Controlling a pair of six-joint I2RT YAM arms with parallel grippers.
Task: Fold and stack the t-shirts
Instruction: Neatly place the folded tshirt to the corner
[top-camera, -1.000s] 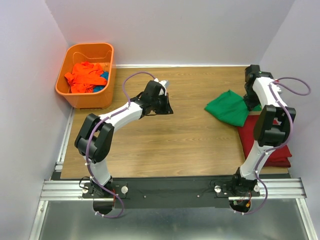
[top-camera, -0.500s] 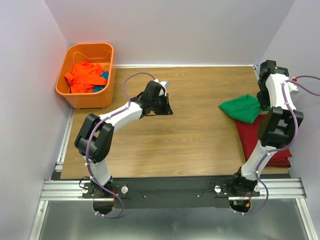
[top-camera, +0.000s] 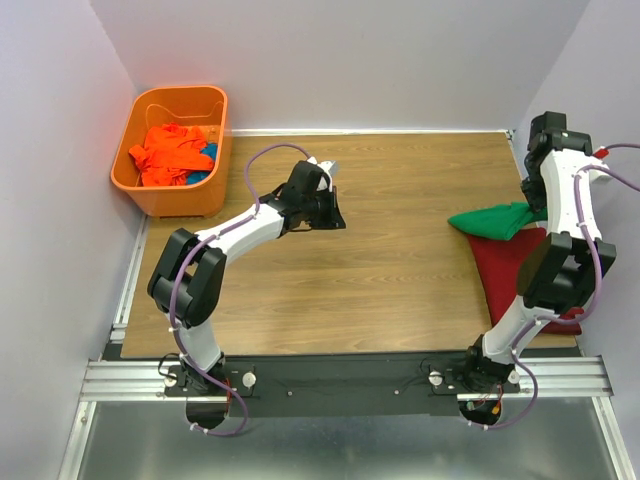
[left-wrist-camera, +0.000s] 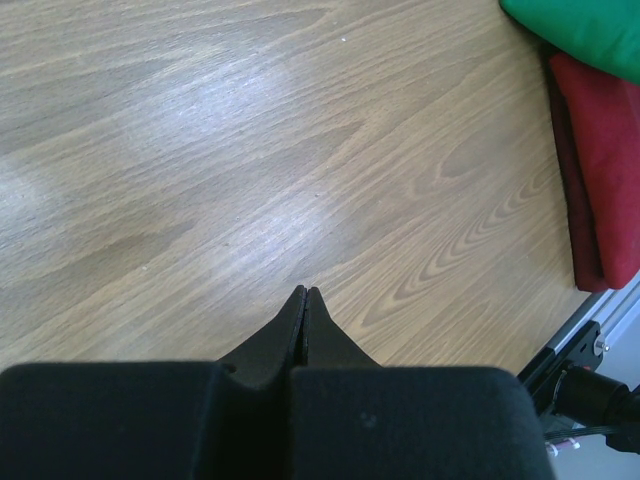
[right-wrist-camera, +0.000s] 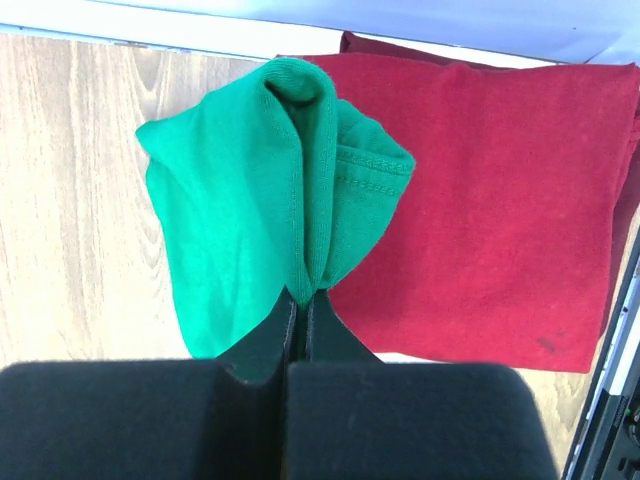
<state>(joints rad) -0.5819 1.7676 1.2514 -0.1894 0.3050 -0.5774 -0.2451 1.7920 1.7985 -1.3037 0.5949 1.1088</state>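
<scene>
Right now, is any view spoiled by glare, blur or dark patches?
Top external: evenly lit, soft shadows, no motion blur. Left wrist: pale sheen patches on the table, grain readable; the left gripper is near black, detail lost. Right wrist: sharp, hem stitching on the green t-shirt legible where the right gripper pinches it.

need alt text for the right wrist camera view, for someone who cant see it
The right gripper, jaws shut, pinches a bunched fold of the green t-shirt. Beyond it, partly overlapped by the green cloth in this view, a folded dark red t-shirt lies flat on the wooden table.
</scene>
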